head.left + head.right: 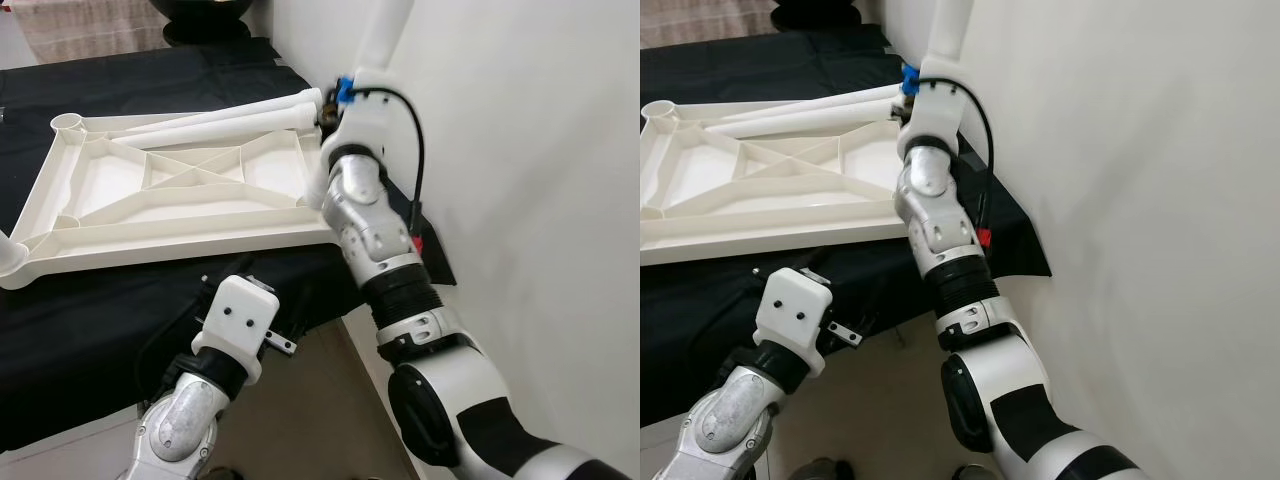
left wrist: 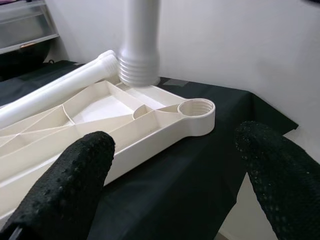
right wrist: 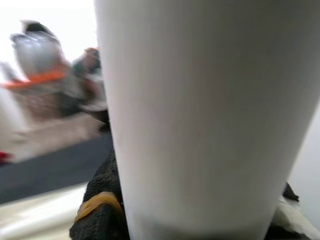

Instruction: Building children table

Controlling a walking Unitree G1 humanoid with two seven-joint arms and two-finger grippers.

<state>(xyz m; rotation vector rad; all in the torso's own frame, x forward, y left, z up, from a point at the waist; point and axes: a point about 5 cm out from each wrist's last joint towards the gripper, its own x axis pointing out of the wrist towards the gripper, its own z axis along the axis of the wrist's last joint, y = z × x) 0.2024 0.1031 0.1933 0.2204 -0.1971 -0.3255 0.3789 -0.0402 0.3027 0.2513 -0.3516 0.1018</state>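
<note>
Right gripper (image 3: 195, 220) is clenched around a white table leg (image 1: 385, 35), holding it upright at the far right corner of the upturned white tabletop (image 1: 170, 200); in the left wrist view the leg's threaded end (image 2: 139, 70) hangs in the air above the tabletop. Left gripper (image 2: 170, 175) hangs released just off the near edge of the surface, its black fingers (image 2: 70, 175) spread wide with nothing between them.

That tabletop lies underside up on a black cloth (image 1: 100, 340) that covers the surface and drapes over its near edge. Two more white legs (image 1: 220, 120) lie side by side along the tabletop's far edge. An empty round threaded socket (image 2: 196, 107) shows at the near right corner. Something small and red (image 1: 984, 237) is on the end of the right arm's cable. A plain white wall (image 1: 540, 150) runs close along the right edge of the surface, pale floor (image 1: 320, 420) below.
</note>
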